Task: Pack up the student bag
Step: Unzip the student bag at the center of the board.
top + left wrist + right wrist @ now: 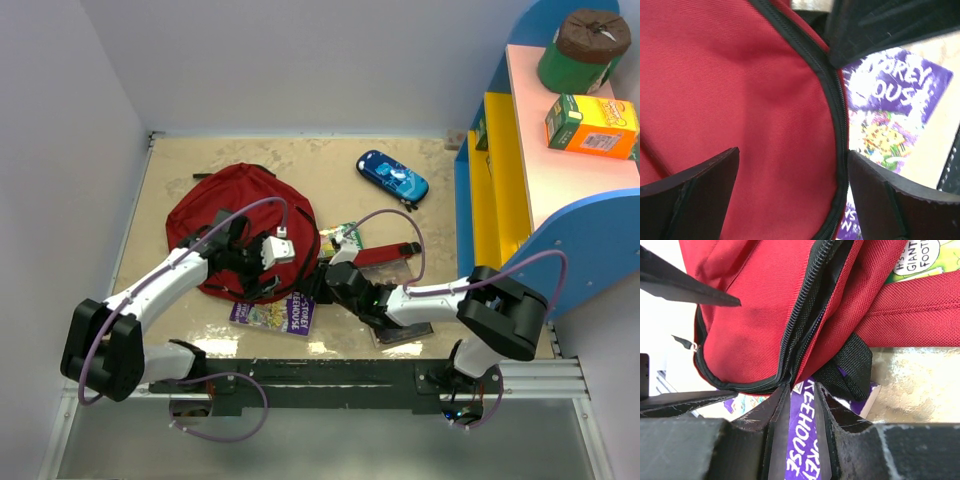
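Left wrist view gives you the left gripper [794,152] with its jaws spread wide and nothing between them. Both black fingers [695,192] hang just over the student bag [730,85], straddling its curved black zipper [832,100] at the edge of the red fabric. Just past that edge you see the purple book [892,95] lying flat on the table.

Your right gripper [801,387] has its jaws drawn close, with only a narrow slot left. The purple book's cover shows through that slot, and the fingertips sit right against the bag's lower zipper seam. You cannot tell from these views whether they pinch anything. A black webbing loop [850,365] hangs from the bag just beside the right finger, and a red strap [920,315] runs off behind it, lying over a green-and-white printed booklet [917,260].

From the top camera, the bag lies on the left half of the table [330,160], rounded side up, with both grippers meeting at its near right edge. The purple book pokes out from under that edge. A blue pencil case [392,178] lies well apart, toward the far right, near the blue and yellow shelf [500,170]
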`<action>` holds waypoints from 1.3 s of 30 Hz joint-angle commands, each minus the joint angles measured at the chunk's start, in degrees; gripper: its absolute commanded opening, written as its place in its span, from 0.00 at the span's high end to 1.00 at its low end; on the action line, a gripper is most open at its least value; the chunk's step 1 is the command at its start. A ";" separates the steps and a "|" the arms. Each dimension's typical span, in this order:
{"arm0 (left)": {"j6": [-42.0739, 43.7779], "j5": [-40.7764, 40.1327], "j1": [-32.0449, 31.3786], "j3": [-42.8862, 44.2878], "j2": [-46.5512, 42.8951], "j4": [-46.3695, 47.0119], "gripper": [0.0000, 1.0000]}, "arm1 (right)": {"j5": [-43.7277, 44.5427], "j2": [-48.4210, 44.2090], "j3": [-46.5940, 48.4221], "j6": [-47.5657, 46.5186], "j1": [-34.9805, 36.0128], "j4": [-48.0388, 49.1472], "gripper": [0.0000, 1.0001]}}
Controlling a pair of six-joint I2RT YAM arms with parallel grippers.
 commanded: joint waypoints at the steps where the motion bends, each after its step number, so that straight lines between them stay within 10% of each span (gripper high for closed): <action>1: -7.72 0.68 -0.61 -0.19 -0.94 8.54 0.06 | 0.61 1.74 0.22 0.97 0.27 1.35 0.73; 21: -16.87 -10.46 -8.87 -0.98 3.45 19.36 0.01 | -0.54 6.22 -0.48 2.90 0.36 2.15 0.87; 39: -18.28 -16.10 -8.70 -1.86 -0.42 21.82 0.73 | -0.98 6.83 -2.24 3.17 0.36 2.93 0.91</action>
